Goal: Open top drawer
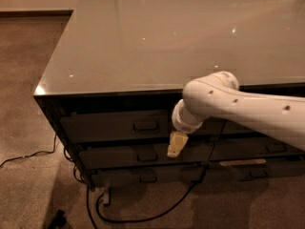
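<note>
Camera view: gripper low before drawer cabinet, top drawer pushed in

Found top drawer [105,128] flush beneath front edge of glossy cabinet top [143,42], running from front left corner toward the middle, with small bar handle [146,126] centred on its dark front. Located gripper [177,145] at end of white arm [238,111], pointing down, just right of and below that handle, before the seam between top drawer and shallower drawer front [119,157] under it. Found gripper spread, could not tell whether touching any front. Recorded third drawer front [143,178] lowest, further fronts [267,149] to right partly behind arm, dark cables [128,220] on carpet [28,128] below cabinet's front edge
</note>
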`<state>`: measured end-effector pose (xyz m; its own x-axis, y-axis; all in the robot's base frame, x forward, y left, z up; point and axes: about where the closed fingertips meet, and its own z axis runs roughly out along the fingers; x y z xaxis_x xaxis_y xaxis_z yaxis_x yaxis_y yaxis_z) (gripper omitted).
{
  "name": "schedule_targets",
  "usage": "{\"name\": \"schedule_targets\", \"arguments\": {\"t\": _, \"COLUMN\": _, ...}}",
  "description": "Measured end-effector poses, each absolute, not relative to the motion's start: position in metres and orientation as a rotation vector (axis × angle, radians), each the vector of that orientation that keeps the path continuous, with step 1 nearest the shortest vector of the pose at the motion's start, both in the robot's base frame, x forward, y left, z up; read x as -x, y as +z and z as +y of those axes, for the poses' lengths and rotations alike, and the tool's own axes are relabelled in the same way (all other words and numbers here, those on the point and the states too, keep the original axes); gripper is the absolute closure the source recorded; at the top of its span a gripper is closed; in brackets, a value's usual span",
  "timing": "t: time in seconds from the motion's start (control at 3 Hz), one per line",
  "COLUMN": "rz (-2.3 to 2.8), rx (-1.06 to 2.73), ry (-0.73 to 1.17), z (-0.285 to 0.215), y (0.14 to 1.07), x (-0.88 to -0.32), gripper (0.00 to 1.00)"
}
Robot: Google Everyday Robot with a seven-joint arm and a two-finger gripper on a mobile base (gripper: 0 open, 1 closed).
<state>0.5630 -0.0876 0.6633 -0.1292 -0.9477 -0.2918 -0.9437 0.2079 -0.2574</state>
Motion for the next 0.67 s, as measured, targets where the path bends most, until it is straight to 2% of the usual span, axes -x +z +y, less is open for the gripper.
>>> {"name": "schedule_targets", "arguments": {"t": 0.67, "rz": 2.136, "rx": 1.852, "ry": -0.221, "z": -0.099, "y": 0.646, "x": -0.597, "gripper": 0.0}}
